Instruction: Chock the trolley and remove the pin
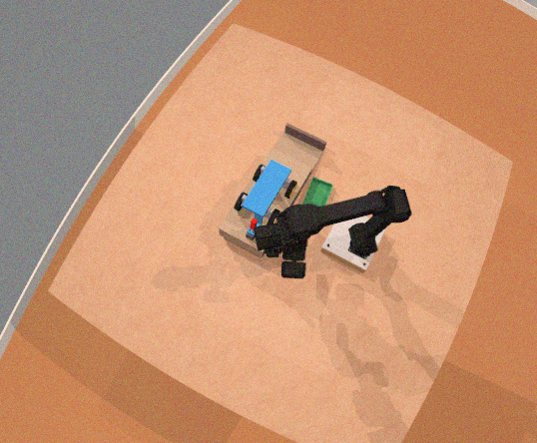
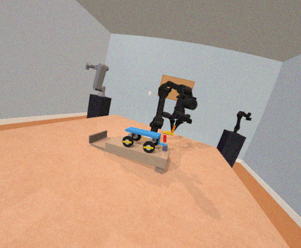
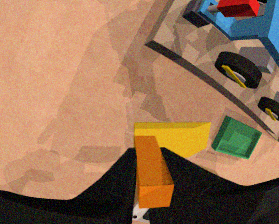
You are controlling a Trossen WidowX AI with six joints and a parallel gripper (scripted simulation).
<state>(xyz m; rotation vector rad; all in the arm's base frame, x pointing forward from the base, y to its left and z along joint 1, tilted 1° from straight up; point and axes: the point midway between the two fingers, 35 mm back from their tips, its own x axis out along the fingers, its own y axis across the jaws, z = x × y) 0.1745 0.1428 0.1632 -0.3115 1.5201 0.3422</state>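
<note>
Black parallel gripper (image 3: pixel 144 219) with jaws clenched on the orange bar handle (image 3: pixel 151 172) of the yellow wedge chock (image 3: pixel 172 137). Chock carried in the air, off the surface, just beside the long side of the tan sloped ramp (image 2: pixel 141 156), near its uphill end. Held by the handle, probably so the rubber base can go down flat. Blue-decked trolley with black wheels (image 1: pixel 268 188) on the ramp, red-headed stop pin (image 1: pixel 254 222) seated at its uphill end, the only restraint. No wheel chocked yet. Small green tray (image 1: pixel 318 192) beside the ramp, toward the arm's base, handy for the pin afterwards. Chock wanted at a wheel's downhill side.
</note>
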